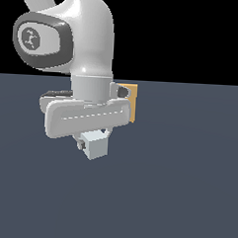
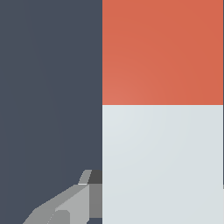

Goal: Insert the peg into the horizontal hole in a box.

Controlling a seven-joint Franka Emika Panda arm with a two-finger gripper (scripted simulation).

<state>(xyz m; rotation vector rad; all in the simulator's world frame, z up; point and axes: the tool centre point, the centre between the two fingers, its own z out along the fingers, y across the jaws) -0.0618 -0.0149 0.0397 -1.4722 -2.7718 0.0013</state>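
My gripper (image 1: 93, 148) is low over the floor; I cannot tell whether its jaws are clamped. The peg (image 2: 162, 109) fills the right half of the wrist view, red-orange half meeting white, directly beneath my wrist. It looks rigid and smooth-faced: grip flat sides near mid-length. Only the exterior view shows the box (image 1: 132, 103), behind my arm.

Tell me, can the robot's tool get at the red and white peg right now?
Probably yes. In the wrist view the peg fills half the frame right by a tool finger, with nothing between them. Whether the tool already grips it cannot be told; in the exterior view the arm hides part of the peg.
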